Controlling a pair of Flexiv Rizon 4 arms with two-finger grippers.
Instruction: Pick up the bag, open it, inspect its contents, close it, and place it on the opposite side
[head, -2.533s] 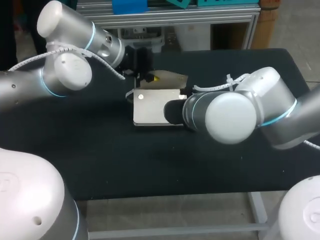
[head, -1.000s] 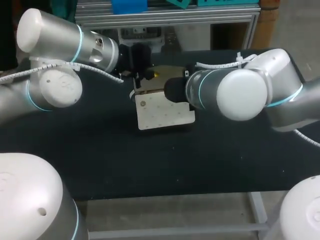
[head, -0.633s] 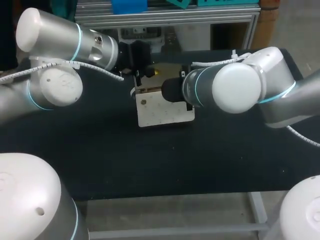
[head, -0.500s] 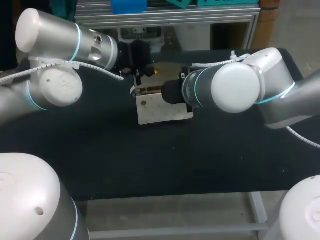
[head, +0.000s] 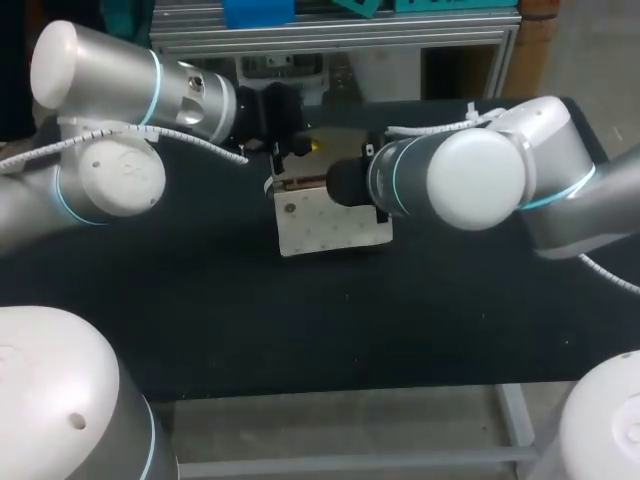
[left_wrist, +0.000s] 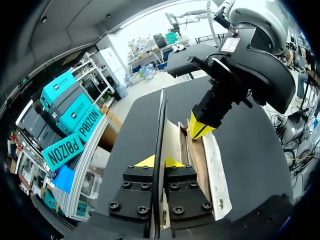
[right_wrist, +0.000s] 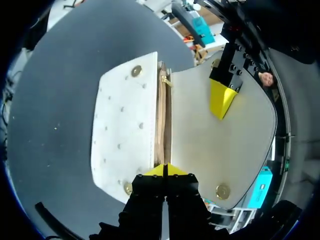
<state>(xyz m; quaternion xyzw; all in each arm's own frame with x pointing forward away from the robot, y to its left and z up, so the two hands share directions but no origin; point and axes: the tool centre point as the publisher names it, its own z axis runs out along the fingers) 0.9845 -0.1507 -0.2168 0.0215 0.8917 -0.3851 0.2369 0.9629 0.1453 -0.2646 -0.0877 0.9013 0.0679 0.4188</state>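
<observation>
A white quilted bag (head: 330, 225) with gold studs is held up over the middle of the black table (head: 200, 310). Its flap (right_wrist: 220, 145) is folded back and the brown lining (right_wrist: 161, 125) shows in the open mouth. My left gripper (left_wrist: 160, 161) is shut on the thin edge of the flap (left_wrist: 161, 120). In the head view it sits at the bag's top edge (head: 296, 152). My right gripper (right_wrist: 164, 170) is shut on the rim of the bag's mouth beside the front panel (right_wrist: 122, 135). The left wrist view shows that right gripper (left_wrist: 200, 129) pinching the rim.
My right arm's forearm (head: 470, 180) crosses over the bag's right side and hides its own gripper in the head view. An aluminium frame (head: 340, 35) runs along the table's far edge.
Since the earliest frame both arms have raised the bag and tilted its front panel down. Over the last second it only shifted slightly, both grips unchanged.
</observation>
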